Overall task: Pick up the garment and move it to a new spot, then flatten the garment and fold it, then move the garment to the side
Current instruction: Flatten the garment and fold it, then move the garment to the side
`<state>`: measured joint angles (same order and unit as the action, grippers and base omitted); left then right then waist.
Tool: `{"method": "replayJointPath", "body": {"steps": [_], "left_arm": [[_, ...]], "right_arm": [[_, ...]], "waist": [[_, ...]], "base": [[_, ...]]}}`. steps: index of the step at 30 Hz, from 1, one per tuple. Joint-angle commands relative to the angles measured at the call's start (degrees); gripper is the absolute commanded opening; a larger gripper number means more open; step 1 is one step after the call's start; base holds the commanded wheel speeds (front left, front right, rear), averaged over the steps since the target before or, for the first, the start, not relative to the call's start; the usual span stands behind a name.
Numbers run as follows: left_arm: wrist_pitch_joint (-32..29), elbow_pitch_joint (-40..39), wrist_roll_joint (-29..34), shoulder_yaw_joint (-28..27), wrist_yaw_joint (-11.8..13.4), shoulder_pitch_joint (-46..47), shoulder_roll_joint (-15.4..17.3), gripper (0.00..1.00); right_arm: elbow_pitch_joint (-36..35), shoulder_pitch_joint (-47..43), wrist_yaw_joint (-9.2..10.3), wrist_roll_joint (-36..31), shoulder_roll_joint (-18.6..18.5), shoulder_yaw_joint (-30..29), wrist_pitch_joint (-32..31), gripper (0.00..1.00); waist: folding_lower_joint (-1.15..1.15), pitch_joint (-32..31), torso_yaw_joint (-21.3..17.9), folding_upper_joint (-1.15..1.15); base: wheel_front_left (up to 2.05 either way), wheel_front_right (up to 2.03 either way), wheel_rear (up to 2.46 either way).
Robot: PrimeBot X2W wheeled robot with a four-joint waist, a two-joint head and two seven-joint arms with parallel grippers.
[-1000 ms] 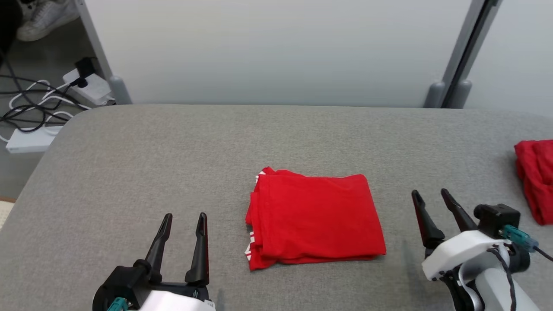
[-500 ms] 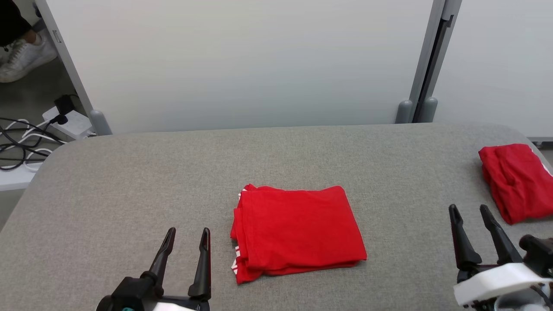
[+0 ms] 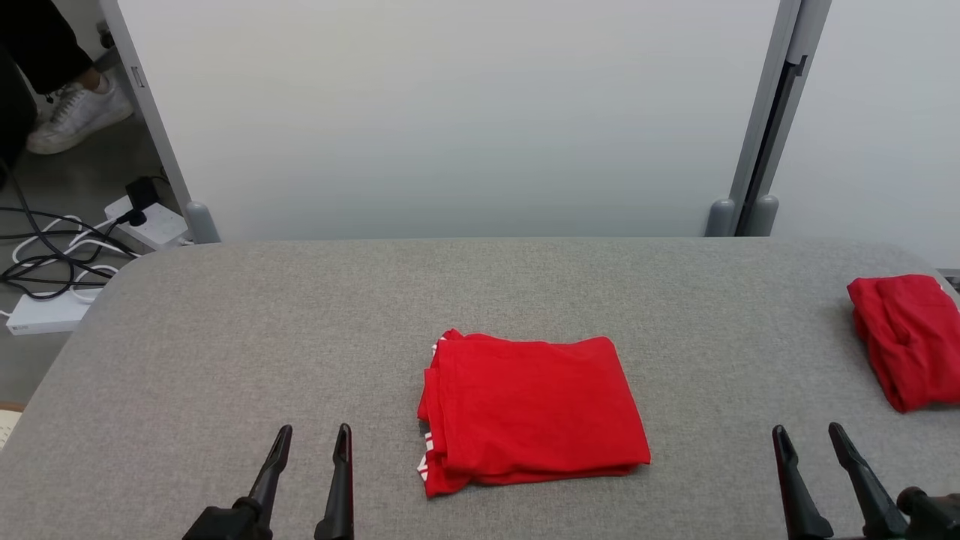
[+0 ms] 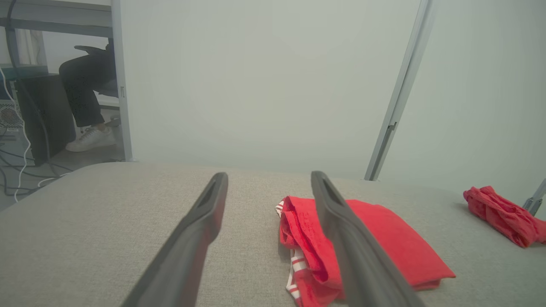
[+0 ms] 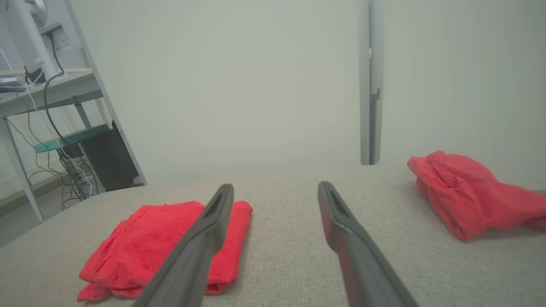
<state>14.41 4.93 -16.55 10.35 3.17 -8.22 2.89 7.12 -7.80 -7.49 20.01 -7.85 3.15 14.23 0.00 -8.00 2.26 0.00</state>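
Between left gripper [image 3: 314, 429] and right gripper [image 3: 806, 427], both spread and empty, lies the garment [image 3: 532, 409]. Left wrist view adds a person's leg [image 4: 85, 87]. Right gripper has drawn back nearer.

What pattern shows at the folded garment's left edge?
The garment shows red-and-white stripes there, clearest in the left wrist view.

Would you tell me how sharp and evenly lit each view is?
Head view: sharp, evenly lit, a thin shadow under the folded garment. Left wrist view: softer, pale haze, partition post leaning from lens distortion. Right wrist view: similarly hazy, washed-out.
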Motion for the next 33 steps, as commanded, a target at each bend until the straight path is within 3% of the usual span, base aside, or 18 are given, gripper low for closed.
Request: {"method": "replayJointPath", "body": {"steps": [1,33], "left_arm": [[0.59,-1.15,0.5,-1.87,-0.21,1.51,-0.02,1.0],[0.59,-0.21,1.03,-0.59,-0.29,2.47,-0.02,1.0]], "right_arm": [[-1.84,1.14,0.0,-0.57,-1.53,1.31,0.76,1.0],[-0.07,0.71,0.0,2.02,-2.37,4.96,0.76,1.0]], "waist": [[0.0,-0.1,0.09,0.0],[0.0,0.08,1.2,0.0]], "base": [[0.0,0.0,0.0],[0.0,0.0,0.0]]}}
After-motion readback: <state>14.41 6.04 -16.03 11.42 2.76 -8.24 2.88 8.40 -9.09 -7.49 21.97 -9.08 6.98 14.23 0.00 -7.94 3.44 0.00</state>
